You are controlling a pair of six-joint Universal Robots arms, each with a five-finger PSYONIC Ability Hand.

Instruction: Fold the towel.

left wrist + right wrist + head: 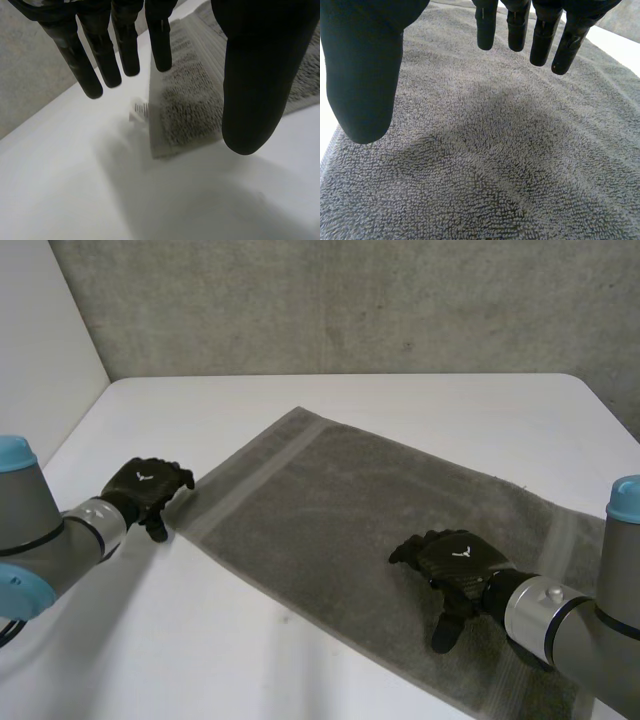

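towel: one grey towel [350, 510] lies flat on the white table [450, 405], running aslant from centre left of the head view down to its lower right.
left hand: the left hand [148, 490] is at middle left of the head view, at the towel's left corner. it is released, with fingers straight and nothing grasped.
right hand: the right hand [455, 560] is at lower right of the head view, over the towel's near half. it is also released, with fingers loosely extended and nothing held.
left wrist view adds: the fingers [85, 65] hang over bare table just past the towel's edge, and the thumb [255, 75] hangs over the cloth. a small white label [141, 109] sticks out from the hem near the fingertips.
right wrist view adds: the towel's looped pile shows under the palm, with the thumb [365, 75] held well apart from the fingers [540, 40] above it.
count: one towel, one label, two hands, one table.
hard to tell: whether either hand actually touches the cloth – no view settles it. the label's print is too fine to read. the towel's lower right end is cut off by the bottom edge of the head view and partly covered by the right arm [570, 630].
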